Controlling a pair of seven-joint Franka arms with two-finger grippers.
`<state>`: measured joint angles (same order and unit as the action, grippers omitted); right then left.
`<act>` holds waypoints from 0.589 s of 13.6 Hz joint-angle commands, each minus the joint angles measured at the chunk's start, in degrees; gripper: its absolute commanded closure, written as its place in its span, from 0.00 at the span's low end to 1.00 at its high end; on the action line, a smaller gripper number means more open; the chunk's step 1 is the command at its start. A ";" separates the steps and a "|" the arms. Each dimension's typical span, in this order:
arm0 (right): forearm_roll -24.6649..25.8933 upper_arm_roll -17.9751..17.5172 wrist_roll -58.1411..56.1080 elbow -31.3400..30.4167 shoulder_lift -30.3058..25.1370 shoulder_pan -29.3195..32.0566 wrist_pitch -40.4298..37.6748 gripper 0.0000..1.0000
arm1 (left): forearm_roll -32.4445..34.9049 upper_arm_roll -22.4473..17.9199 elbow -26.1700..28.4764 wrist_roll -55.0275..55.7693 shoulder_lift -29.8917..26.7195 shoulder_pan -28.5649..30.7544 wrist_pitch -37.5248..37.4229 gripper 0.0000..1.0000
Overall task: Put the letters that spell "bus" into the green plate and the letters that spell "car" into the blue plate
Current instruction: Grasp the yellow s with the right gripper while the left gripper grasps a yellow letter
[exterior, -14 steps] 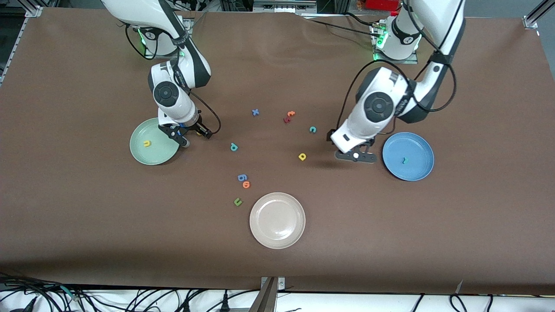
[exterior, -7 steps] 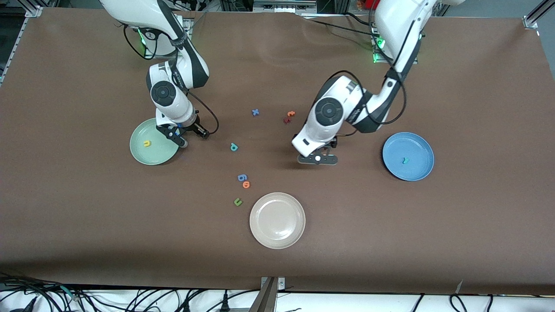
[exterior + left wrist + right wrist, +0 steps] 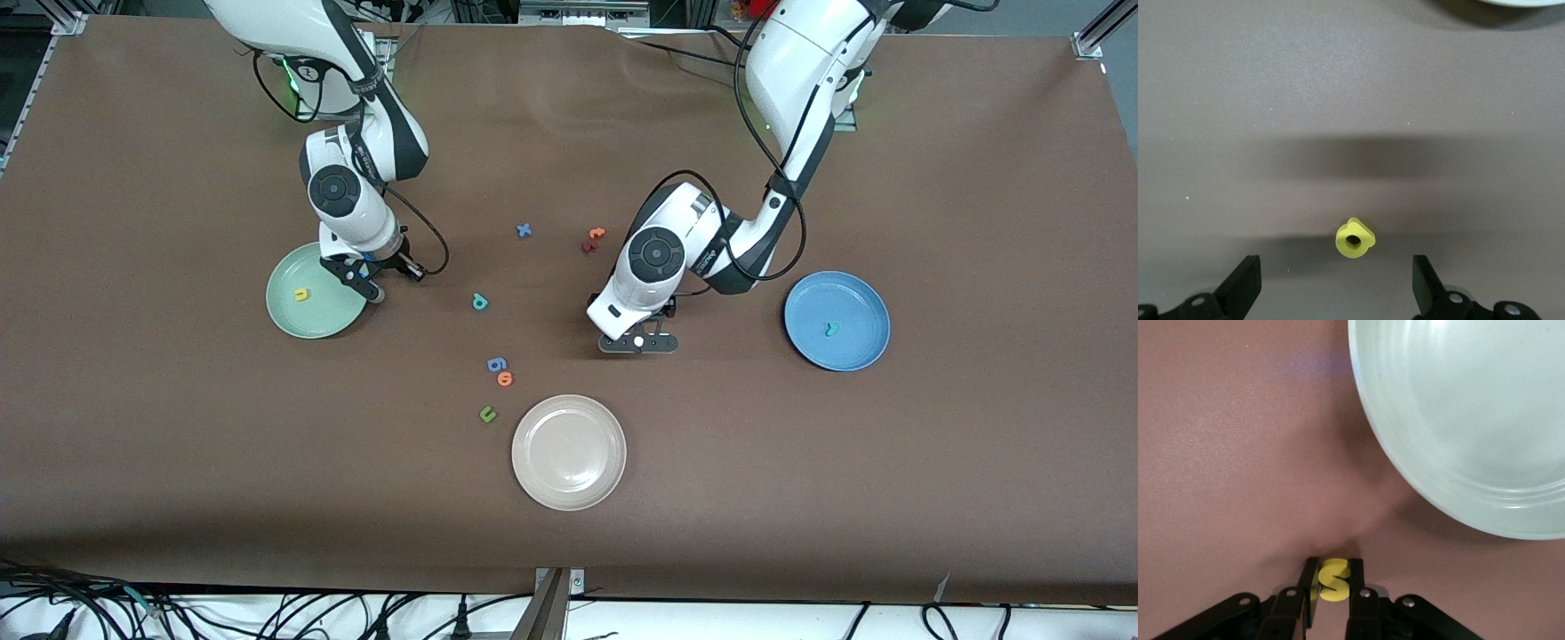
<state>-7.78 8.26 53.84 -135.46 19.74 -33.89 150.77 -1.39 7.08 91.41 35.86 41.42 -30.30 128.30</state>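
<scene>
My right gripper (image 3: 1334, 565) is shut on the yellow s (image 3: 1335, 581) at table level, just beside the pale green plate (image 3: 1458, 420). In the front view this gripper (image 3: 391, 276) stands at the edge of the green plate (image 3: 307, 316), which holds the yellow u (image 3: 301, 294). My left gripper (image 3: 637, 345) hangs open low over the yellow a (image 3: 1355, 239), which lies just ahead of its spread fingers (image 3: 1248, 283). The teal b (image 3: 480, 302) lies on the table mid-way between the arms. The blue plate (image 3: 849, 298) holds the teal r (image 3: 830, 330). The teal c is hidden.
A blue x (image 3: 524, 230), an orange t (image 3: 596, 234) and a dark red letter (image 3: 587, 246) lie toward the bases. A blue figure (image 3: 496, 364), an orange o (image 3: 505, 379) and a green u (image 3: 487, 413) lie beside the beige plate (image 3: 569, 418).
My left arm has swung from beside the blue plate toward the table's middle and come over the yellow a. My right gripper has closed on the yellow s.
</scene>
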 commanded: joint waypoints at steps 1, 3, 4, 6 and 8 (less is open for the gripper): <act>-1.19 -0.17 -1.63 -1.12 -0.75 0.23 0.49 1.00 | -0.28 -0.49 -2.73 0.52 2.00 -1.08 1.07 0.08; -1.19 -0.17 -1.72 -0.68 -1.28 0.23 -1.08 1.00 | 0.33 -0.66 -1.94 1.31 2.09 -1.70 4.84 0.08; -1.19 -0.08 -1.81 0.10 -2.32 0.23 -3.27 1.00 | 0.68 -0.75 -1.85 1.92 2.18 -1.78 5.20 0.08; -1.19 0.35 -1.81 2.99 -4.78 0.23 -10.10 1.00 | 2.26 -0.75 -1.85 2.02 2.61 -1.70 5.21 0.08; -1.10 2.90 -3.55 7.64 -6.72 0.23 -19.93 1.00 | 2.44 -0.75 -1.76 2.02 2.97 -1.70 5.30 0.08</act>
<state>-7.77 9.26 53.19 -131.11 16.40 -33.91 139.20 -0.35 7.00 91.00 36.76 43.23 -31.24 133.28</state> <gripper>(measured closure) 0.784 0.075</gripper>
